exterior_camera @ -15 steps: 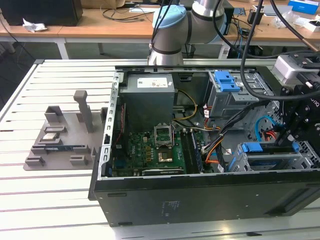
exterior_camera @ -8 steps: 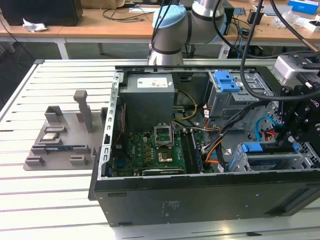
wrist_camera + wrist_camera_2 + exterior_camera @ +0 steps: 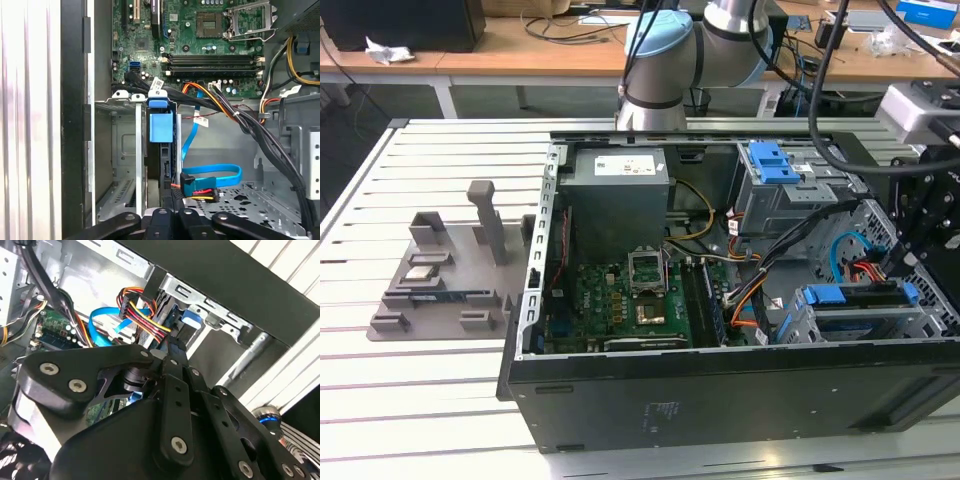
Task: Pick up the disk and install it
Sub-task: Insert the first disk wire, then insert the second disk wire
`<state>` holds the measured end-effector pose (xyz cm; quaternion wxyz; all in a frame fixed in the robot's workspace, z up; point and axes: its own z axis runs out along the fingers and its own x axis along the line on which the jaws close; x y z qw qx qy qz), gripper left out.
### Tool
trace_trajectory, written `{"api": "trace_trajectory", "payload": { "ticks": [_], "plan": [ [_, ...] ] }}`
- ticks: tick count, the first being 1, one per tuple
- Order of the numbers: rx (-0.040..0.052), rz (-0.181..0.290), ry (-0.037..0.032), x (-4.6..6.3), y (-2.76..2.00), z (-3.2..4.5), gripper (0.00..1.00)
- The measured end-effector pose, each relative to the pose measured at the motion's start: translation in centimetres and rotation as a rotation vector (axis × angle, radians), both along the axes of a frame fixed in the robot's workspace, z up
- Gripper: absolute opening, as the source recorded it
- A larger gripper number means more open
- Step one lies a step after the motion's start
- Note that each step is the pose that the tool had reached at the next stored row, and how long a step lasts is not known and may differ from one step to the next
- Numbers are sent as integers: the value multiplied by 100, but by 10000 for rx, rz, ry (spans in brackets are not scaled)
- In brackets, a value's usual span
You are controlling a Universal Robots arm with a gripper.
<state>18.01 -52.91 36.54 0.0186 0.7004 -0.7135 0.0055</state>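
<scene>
Already disk (image 3: 161, 150) inside drive cage (image 3: 125, 150)

Silver arm (image 3: 735, 20), pale-blue joint caps; black end effector (image 3: 172, 405) linkage w/ silver screws.

From my seat I'm looking at a pale work table (image 3: 390, 400) built of long ribbed slats, running across the exterior view. Light falls evenly on it, soft, no hard shadows. Behind it stands a wooden desk (image 3: 520, 60) on white legs, and I can see loose cables (image 3: 570, 25) strewn over its top. A crumpled white scrap (image 3: 388, 50) lies near the desk's edge at the exterior view's left, just beside a dark box (image 3: 405, 22). Under the desk the floor (image 3: 380, 105) reads dark. At the exterior view's right, a blue-and-white box (image 3: 928, 12) sits on the desk.
</scene>
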Motion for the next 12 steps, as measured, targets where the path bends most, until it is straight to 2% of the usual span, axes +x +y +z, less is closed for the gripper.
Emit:
{"api": "trace_trajectory", "payload": {
  "ticks": [3,4,12],
  "plan": [
    [0,0,0,0,2,157,11],
    [-2,0,0,0,2,180,11],
    [-1,0,0,0,2,192,11]
  ]
}}
